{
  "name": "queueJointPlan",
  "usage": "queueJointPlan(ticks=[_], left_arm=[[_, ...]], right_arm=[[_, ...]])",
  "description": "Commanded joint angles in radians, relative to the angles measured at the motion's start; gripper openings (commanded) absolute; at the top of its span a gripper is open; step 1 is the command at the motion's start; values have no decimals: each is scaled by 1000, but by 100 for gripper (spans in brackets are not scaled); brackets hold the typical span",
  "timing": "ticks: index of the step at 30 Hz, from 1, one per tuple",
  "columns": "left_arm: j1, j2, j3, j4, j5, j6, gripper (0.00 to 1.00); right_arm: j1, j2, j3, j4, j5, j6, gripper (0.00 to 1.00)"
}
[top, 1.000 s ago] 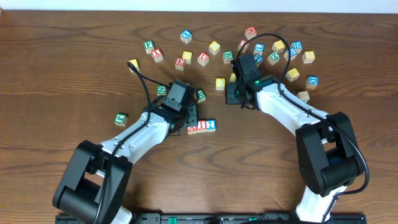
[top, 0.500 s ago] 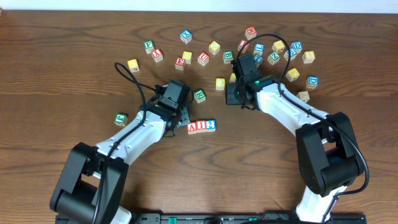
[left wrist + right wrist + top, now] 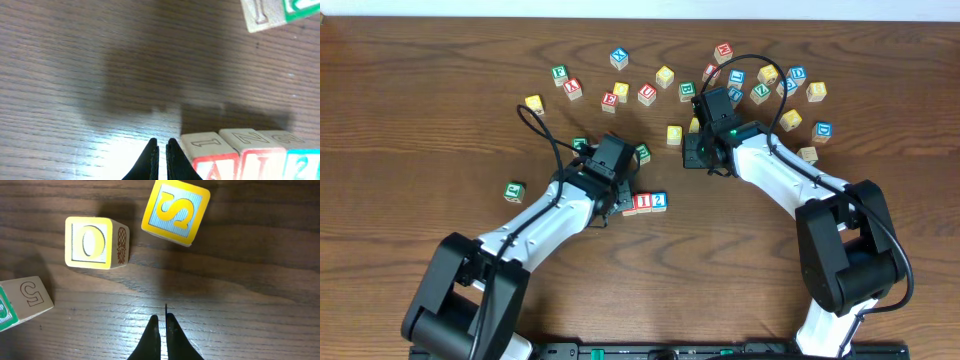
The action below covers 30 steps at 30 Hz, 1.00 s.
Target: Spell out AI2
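Note:
Three cubes stand in a row on the wooden table: the red A cube [image 3: 212, 161], the red I cube [image 3: 256, 155] [image 3: 643, 202] and the blue 2 cube [image 3: 301, 159] [image 3: 659, 201], side by side and touching. My left gripper [image 3: 160, 150] [image 3: 624, 205] is shut and empty, low over the table, its fingers just left of the A cube and partly covering it from overhead. My right gripper [image 3: 161, 322] [image 3: 694, 156] is also shut and empty. It hovers over bare wood near a yellow O cube [image 3: 95, 242] and a yellow S cube [image 3: 175, 211].
Many other letter cubes lie scattered across the back of the table [image 3: 790, 90]. A green cube [image 3: 642, 153] sits just behind the row. Another green cube [image 3: 514, 190] lies at the left. Black cables loop above both arms.
My left gripper has shifted and turned a little, staying near the A cube. The row of cubes and the right arm have stayed put.

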Motion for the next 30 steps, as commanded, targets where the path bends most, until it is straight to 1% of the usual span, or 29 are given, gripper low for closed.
queueJointPlan(ticks=[1,30], left_arm=[[-27,-9,20,8,-6,10,8],[-26,7,20,14,-27,10,8]], right_arm=[[0,14,19,2,-2,-9,1],[0,14,19,-3,-2,-9,1]])
